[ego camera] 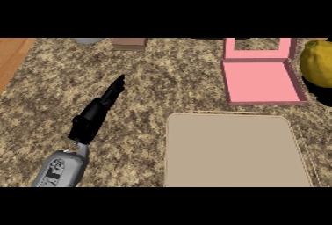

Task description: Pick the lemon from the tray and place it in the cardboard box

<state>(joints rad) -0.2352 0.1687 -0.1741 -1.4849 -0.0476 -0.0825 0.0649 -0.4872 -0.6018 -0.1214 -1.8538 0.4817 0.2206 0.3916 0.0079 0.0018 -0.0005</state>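
By the surface's right edge, lemon (315, 61) over right robot hand (326, 94), grasp impossible to tell; left robot hand (97, 112) straight-fingered, idle. Might roll off short of pink box (266, 102) if barely cradled.

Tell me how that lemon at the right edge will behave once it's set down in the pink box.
The lemon looks rounded and oval, so it will probably roll a little. The pink box has raised walls that should stop it. Its skin looks smooth, so possibly slippery.
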